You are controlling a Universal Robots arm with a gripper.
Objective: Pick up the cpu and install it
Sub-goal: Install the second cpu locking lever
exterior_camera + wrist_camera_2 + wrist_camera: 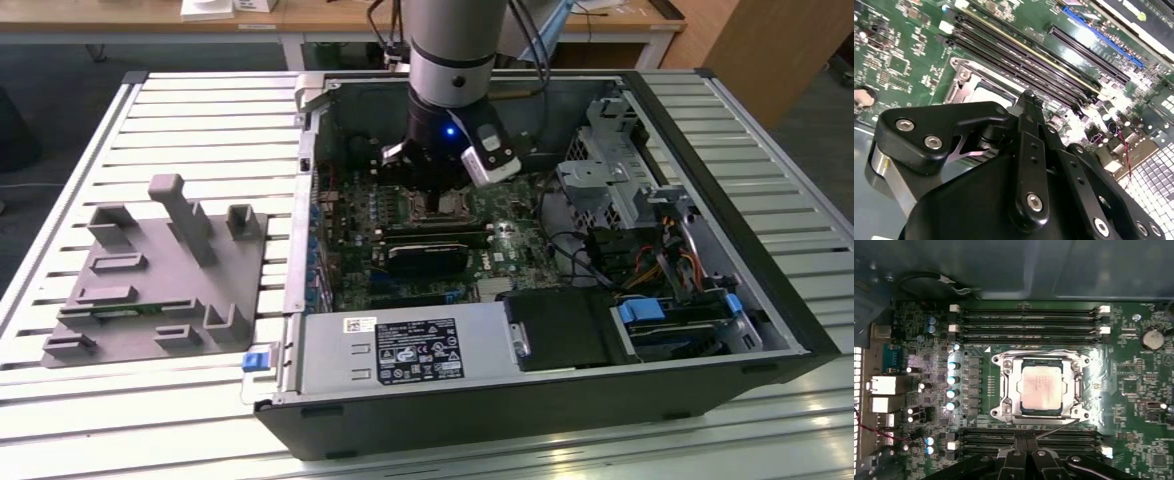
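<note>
Jaws together and empty, we judge, the gripper [1026,447] hangs just beside the socket [1041,387] where the cpu [1041,385] already sits, leaving the frame unlatched.

Slatted pale metal worktop [200,130] lit brightly along its near edge, light wooden desk [334,15] set behind it, wooden cabinet panel [781,45] at the exterior view's right, dark floor [60,70] seen beyond.
</note>
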